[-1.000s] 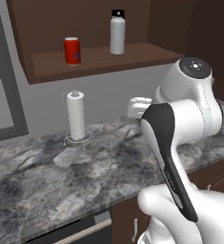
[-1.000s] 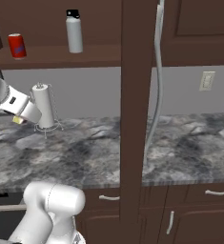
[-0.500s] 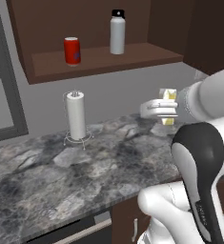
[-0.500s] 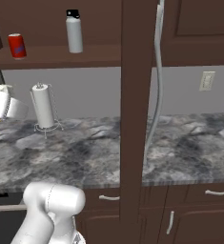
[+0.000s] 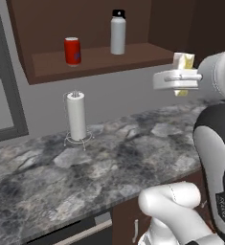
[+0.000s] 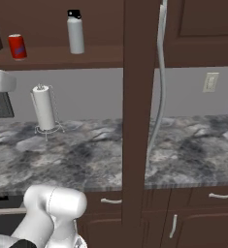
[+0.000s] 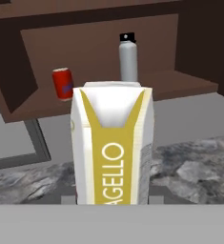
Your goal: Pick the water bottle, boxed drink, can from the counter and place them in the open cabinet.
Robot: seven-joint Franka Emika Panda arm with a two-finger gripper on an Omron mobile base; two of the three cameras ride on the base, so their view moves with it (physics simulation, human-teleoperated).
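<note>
Since a second ago your arm has been swinging up and to the right — the gripper [image 5: 181,79] that was low over the counter is now hanging just below the cabinet's shelf edge, at its right end. Its jaws are clamping the boxed drink [image 5: 184,72] between them; in the hand view the carton [image 7: 112,147] is standing upright right in front of you, cream with gold stripes and white lettering, its folded top pointing up.

Nearest you, the counter [image 5: 104,167] is spreading out in grey marbled stone, dark lower cabinets with silver handles [image 6: 173,225] sitting beneath it. Further back on it, toward the left, a white paper towel roll [image 5: 76,116] is standing upright on its wire stand, close to the grey wall.

Farthest and higher up, the cabinet [image 5: 97,58] is standing open. On its shelf the can [image 5: 72,50] is sitting upright to the left — red, with a bluish mark — and the water bottle [image 5: 118,33] is standing upright to its right, well apart from it, black cap on top.
</note>
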